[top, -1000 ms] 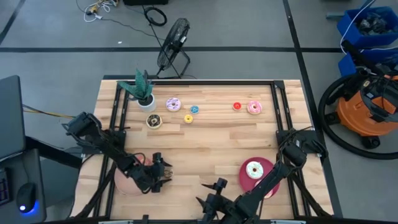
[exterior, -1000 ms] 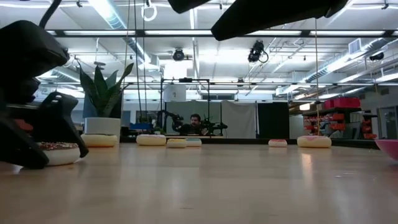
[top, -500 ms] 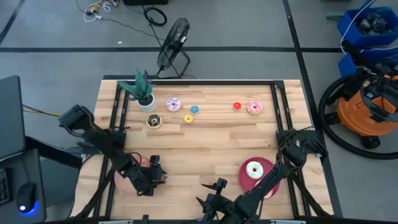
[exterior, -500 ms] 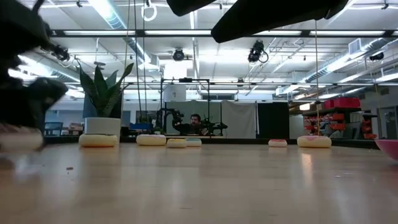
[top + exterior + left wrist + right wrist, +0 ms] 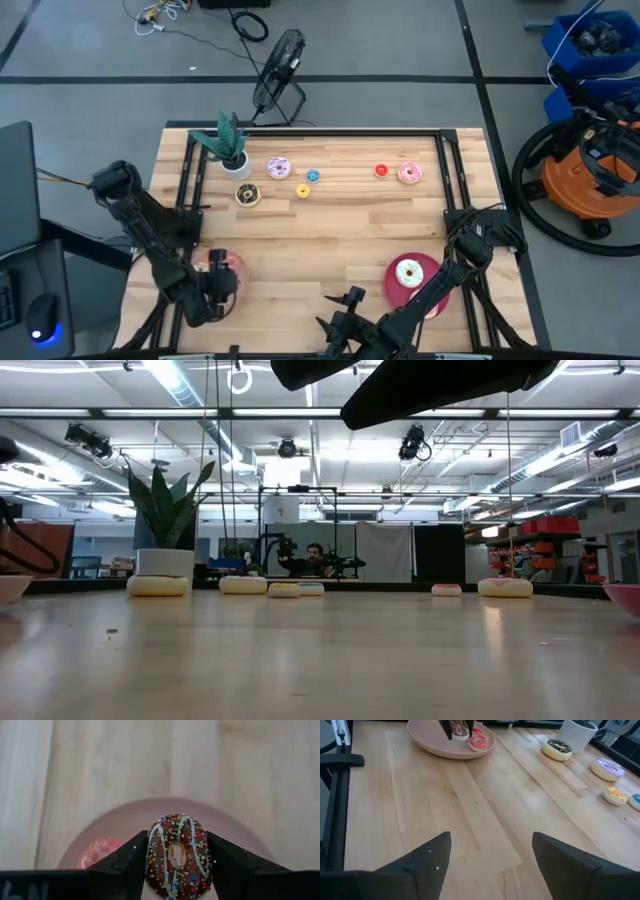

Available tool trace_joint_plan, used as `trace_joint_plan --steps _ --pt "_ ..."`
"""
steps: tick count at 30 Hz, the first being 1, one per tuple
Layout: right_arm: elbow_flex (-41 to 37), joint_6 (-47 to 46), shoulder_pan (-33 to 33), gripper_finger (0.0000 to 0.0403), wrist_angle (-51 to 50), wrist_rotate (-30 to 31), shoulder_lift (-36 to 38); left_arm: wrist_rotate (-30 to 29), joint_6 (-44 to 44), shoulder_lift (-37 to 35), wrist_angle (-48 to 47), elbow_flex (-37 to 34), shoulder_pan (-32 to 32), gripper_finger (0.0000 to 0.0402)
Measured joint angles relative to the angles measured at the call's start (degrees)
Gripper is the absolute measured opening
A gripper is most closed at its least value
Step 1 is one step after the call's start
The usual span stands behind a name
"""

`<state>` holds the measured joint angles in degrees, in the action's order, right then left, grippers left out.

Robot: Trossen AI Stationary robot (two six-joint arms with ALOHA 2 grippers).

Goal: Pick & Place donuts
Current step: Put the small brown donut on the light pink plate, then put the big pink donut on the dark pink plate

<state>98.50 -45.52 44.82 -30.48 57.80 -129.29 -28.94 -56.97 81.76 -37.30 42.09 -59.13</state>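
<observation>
My left gripper stands over the pink plate at the table's near left and is shut on a chocolate-sprinkled donut. A red-pink donut lies flat on that plate. My right gripper waits open and empty at the near edge, its fingers spread. A chocolate donut, a purple one, a blue one, a yellow one, a red one and a pink one lie flat on the far table. A white donut lies on the crimson plate. My left gripper pinches the chocolate-sprinkled donut by two opposite sides of its outer rim between its two fingers. The fingers point down from above. The donut's iced face is toward the wrist camera. It hangs over the pink plate; whether it touches the plate, I cannot tell.
A white potted green plant stands at the far left, next to the donuts. Dark frame rails run along the table's left, right and far sides. Bare wood lies between the two plates and the far row of donuts.
My left gripper has carried the chocolate-sprinkled donut toward the table's left and near edges, from beside the pink plate's right rim to over the plate. It first shut on the donut. The red-pink donut on the plate, hidden before in the high view, now shows.
</observation>
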Motion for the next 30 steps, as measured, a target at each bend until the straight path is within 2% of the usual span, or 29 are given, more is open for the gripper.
trace_joint_plan --steps 5,14,17,21,25,28,30 --pt "0.00 -0.02 0.00 0.0290 0.30 -0.42 -0.02 -2.66 -7.28 0.00 0.86 -4.12 -0.79 0.0203" --pt "0.00 -0.63 0.04 0.0290 -0.96 -0.65 0.14 -2.98 -7.90 -0.02 1.56 -5.55 -0.50 0.0319" --pt "0.00 -3.50 0.07 0.0290 -4.80 -1.80 1.67 -6.00 -6.28 -0.07 1.69 -4.14 -0.96 0.0342" --pt "0.00 -11.14 0.09 0.0290 -16.23 -5.06 4.06 -13.52 -3.33 -0.14 1.63 -2.04 -1.84 0.0352" --pt "0.00 -20.87 0.05 0.0290 -33.23 -9.89 6.75 -18.45 -0.22 -0.17 3.19 -1.48 -1.63 0.0353" --pt "0.00 -25.92 -0.37 0.0290 -45.07 -12.24 8.11 -21.60 2.79 -0.17 8.89 -2.59 -0.60 0.0353" --pt "-0.82 -26.13 -1.03 0.0290 -49.11 -12.39 9.11 -22.28 7.50 -0.17 13.87 -3.89 0.47 0.0353"
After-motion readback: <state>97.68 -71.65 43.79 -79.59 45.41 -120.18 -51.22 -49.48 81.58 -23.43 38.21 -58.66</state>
